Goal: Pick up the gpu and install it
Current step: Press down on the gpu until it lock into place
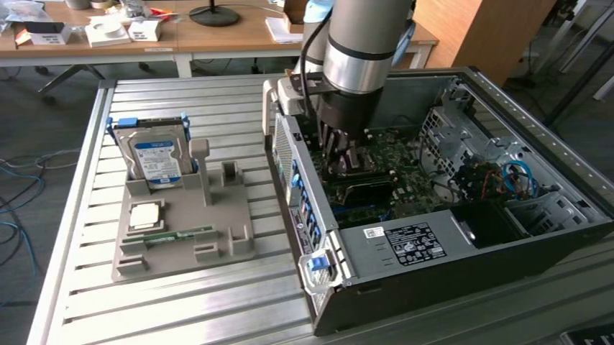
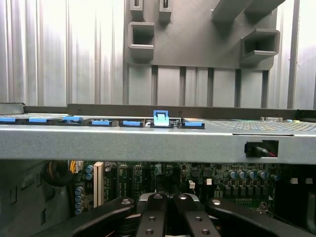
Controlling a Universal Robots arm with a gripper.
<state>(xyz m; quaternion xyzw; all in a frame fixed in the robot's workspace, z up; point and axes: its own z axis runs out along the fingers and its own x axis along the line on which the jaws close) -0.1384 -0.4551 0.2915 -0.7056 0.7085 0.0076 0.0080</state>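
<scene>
Robot arm reaching down into an open computer case (image 1: 461,244) that lies on its side on a slatted metal tabletop (image 1: 192,302). The gripper (image 1: 344,159) sits low inside the case, just above the green motherboard (image 1: 403,154), near the case's rear wall with its row of blue slot clips (image 2: 160,118).

Beside the case, on the exterior view's left, a grey parts holder (image 1: 182,223) stands on the tabletop. It carries a silver hard drive (image 1: 155,159) with a blue and white label, standing upright, a processor chip (image 1: 146,214) lying flat, and a slim green memory stick (image 1: 177,234). Several of its slots are empty.

The gpu cannot be made out with certainty. No dark card rests in the holder, so it appears to have been picked up already and brought into the case. Whether it is seated in its slot cannot be told.

The jaws are closed, the fingers (image 2: 150,217) drawn together in the wrist view. Whatever they may be pinching lies hidden below them, so whether they grip the card cannot be told.
</scene>
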